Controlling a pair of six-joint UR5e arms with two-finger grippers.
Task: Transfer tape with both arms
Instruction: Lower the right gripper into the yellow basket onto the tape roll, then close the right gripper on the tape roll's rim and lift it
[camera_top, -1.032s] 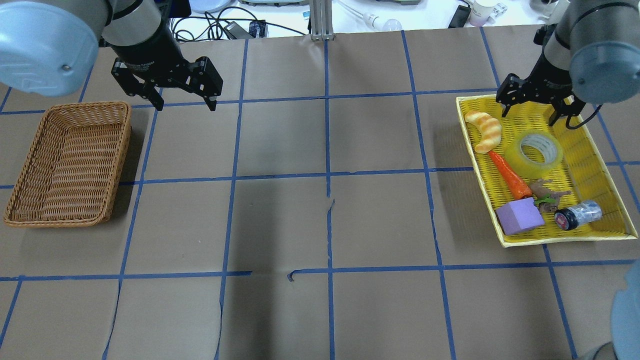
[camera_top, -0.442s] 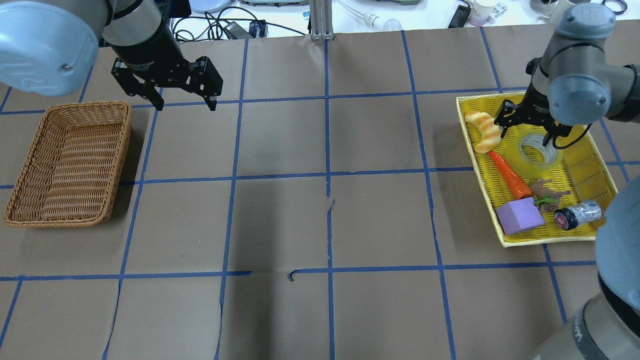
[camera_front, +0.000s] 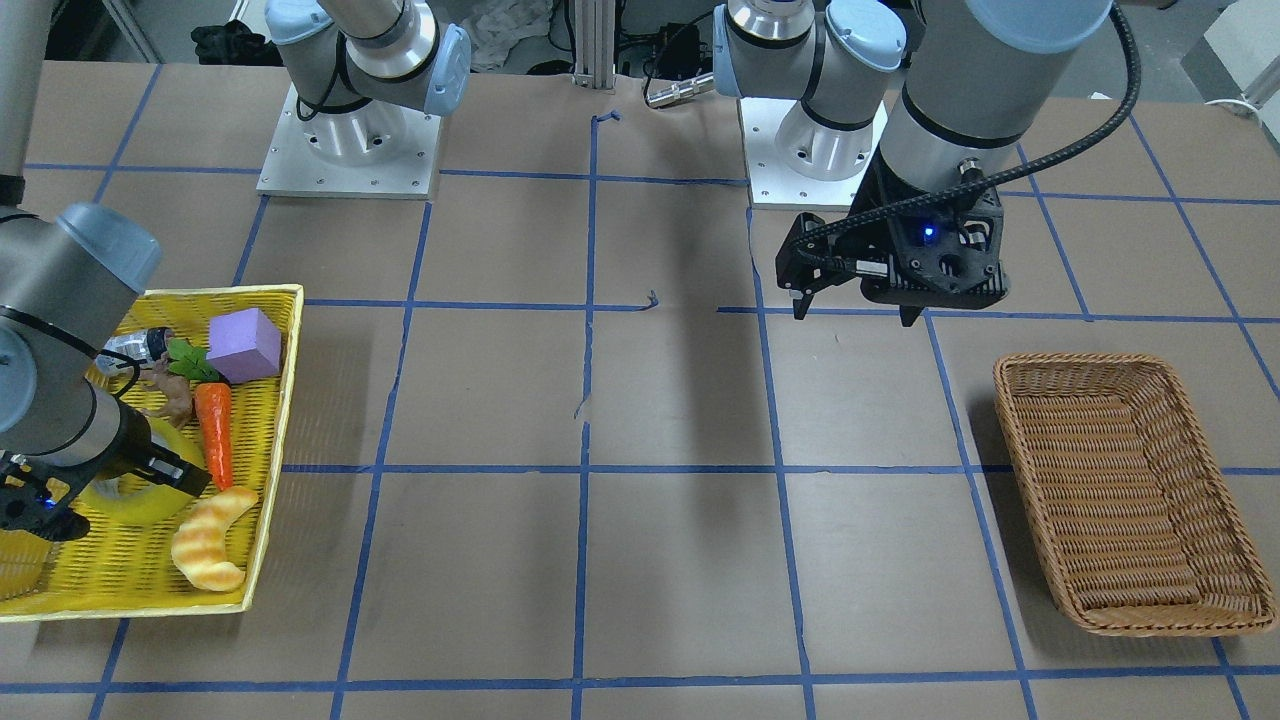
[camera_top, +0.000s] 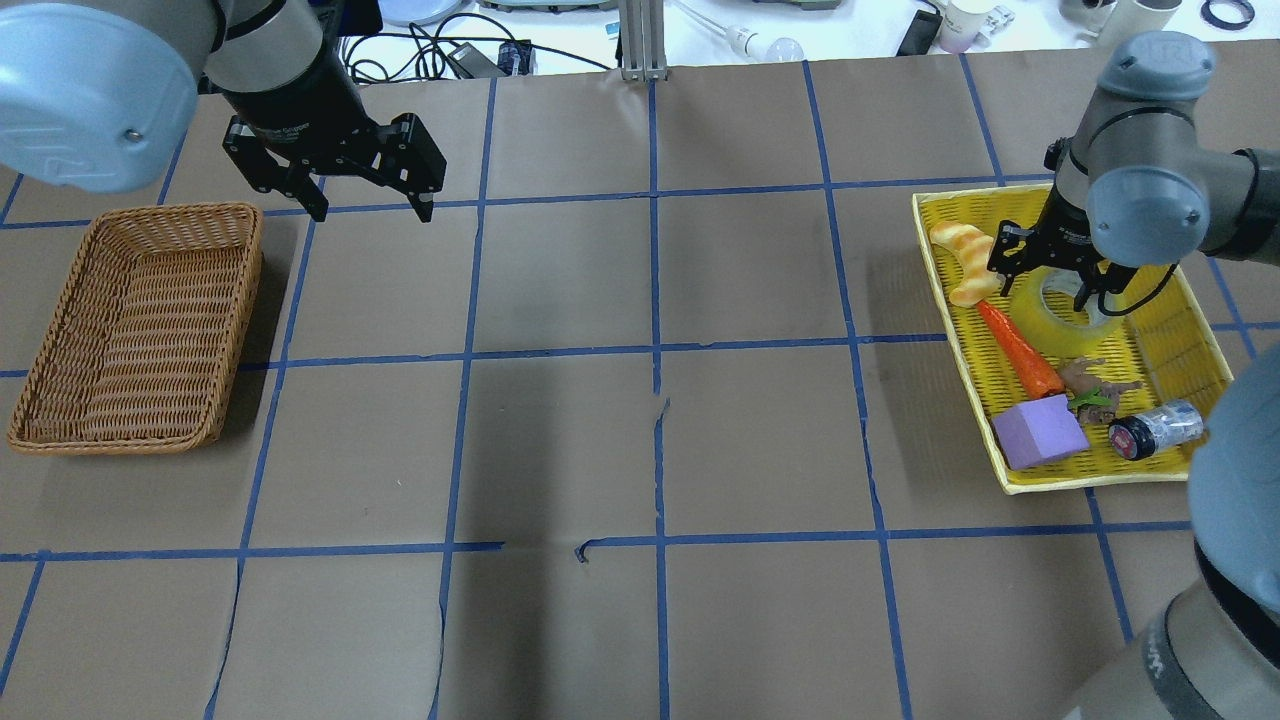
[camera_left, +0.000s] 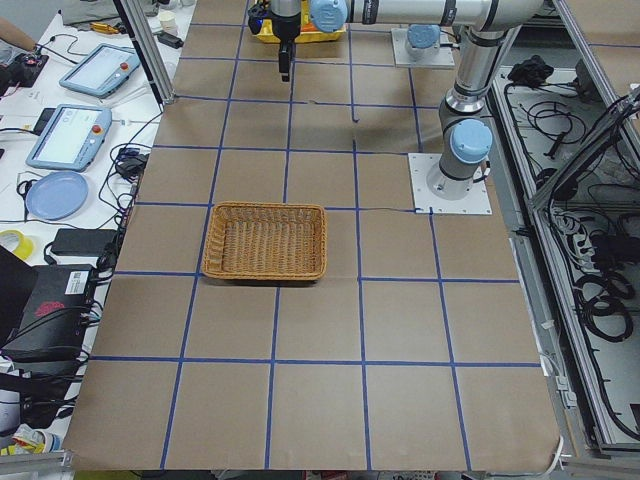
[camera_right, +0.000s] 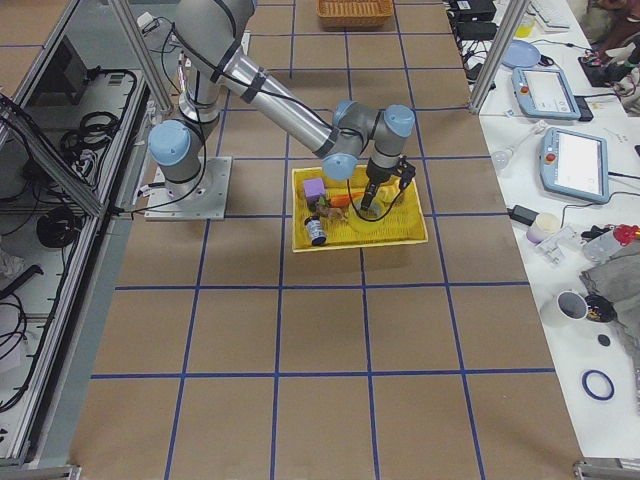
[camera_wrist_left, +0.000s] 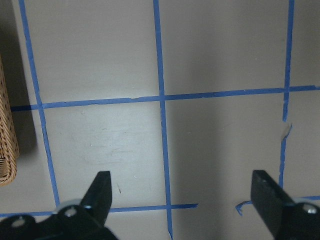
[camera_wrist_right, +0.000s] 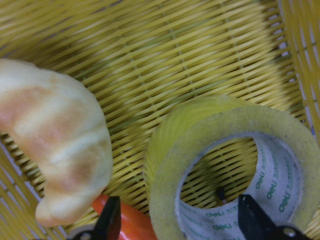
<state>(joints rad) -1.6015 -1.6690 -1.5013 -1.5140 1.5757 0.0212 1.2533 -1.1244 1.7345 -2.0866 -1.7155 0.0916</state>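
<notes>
The tape (camera_top: 1045, 335), a yellow-green roll with a pale core, lies flat in the yellow tray (camera_top: 940, 205). My right gripper (camera_top: 1043, 288) is open and low over it. In the right wrist view one finger (camera_wrist_right: 255, 220) is inside the roll's hole and the other (camera_wrist_right: 107, 222) is outside, so the jaws straddle the tape's (camera_wrist_right: 210, 122) wall. In the front view the right gripper (camera_front: 110, 500) covers most of the tape (camera_front: 150, 505). My left gripper (camera_top: 372, 205) is open and empty, above the table next to the wicker basket; it also shows in the front view (camera_front: 856, 312) and in the left wrist view (camera_wrist_left: 184, 195).
The tray also holds a croissant toy (camera_top: 965, 262) right beside the gripper, a carrot (camera_top: 1020, 350), a purple block (camera_top: 1040, 432), a small figurine (camera_top: 1095, 385) and a jar (camera_top: 1155, 430). A wicker basket (camera_top: 180, 210) sits at the table's left.
My right gripper has come from the tray's far edge down onto the tape, with its jaws still open. The left arm has not moved.
</notes>
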